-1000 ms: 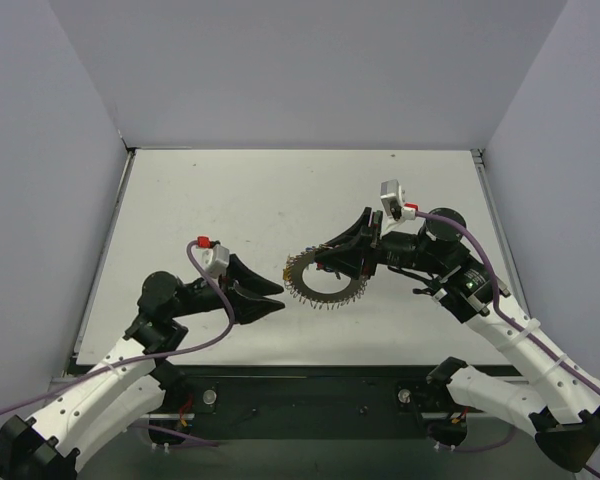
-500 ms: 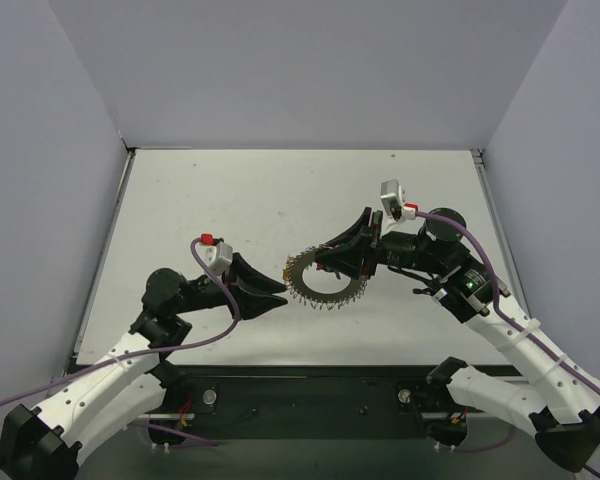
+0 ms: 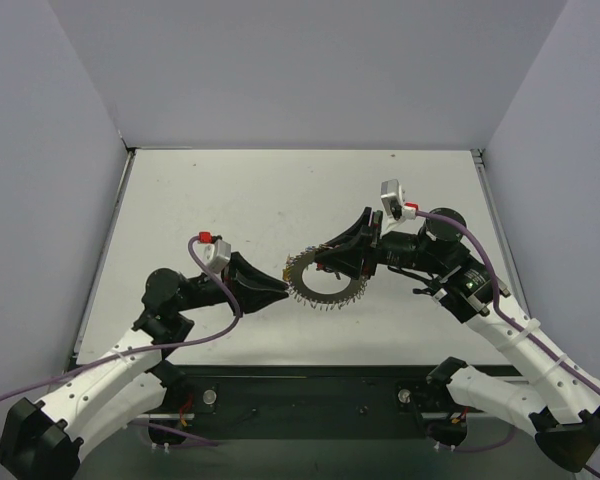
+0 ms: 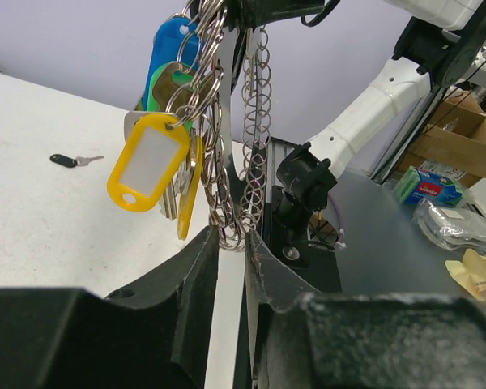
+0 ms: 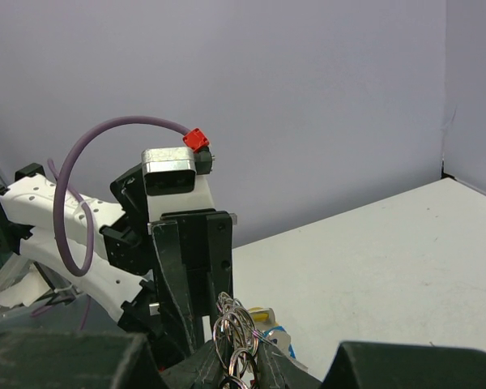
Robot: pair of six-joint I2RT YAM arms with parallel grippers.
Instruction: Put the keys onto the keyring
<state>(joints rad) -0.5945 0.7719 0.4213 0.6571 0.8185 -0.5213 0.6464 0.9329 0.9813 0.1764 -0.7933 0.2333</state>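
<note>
From above, the right gripper (image 3: 335, 262) is clamped on the right side of the keyring (image 3: 302, 272), holding it roughly flat and clear above the table (image 3: 230, 190). The left gripper (image 3: 277, 289) points at the ring's left edge, tips just beside it; its opening cannot be read from this height. Two arms and one ring show. The table is white and matte, walled on three sides by pale lilac panels (image 3: 300, 70).

Through the left wrist camera, the left fingers stand a narrow gap apart. The lowest of many small wire loops (image 4: 255, 105) dangle right at the tips; whether the pads touch them I cannot tell. Beside the loops hang two yellow tags (image 4: 146, 162), one blue tag (image 4: 168, 40) and a sliver of a green tag (image 4: 155, 87), with the keys (image 4: 175, 81) bunched among them. One black-headed key (image 4: 65, 160) lies alone on the table, well apart to the left. Past the table edge sits a cardboard box (image 4: 462, 138).

Through the right wrist camera, the right fingers close around a cluster of wire loops rising between them. The left gripper faces the lens, near, carrying one silver camera block (image 5: 168, 170), one red plug (image 5: 196, 139) and one purple cable (image 5: 89, 154).
</note>
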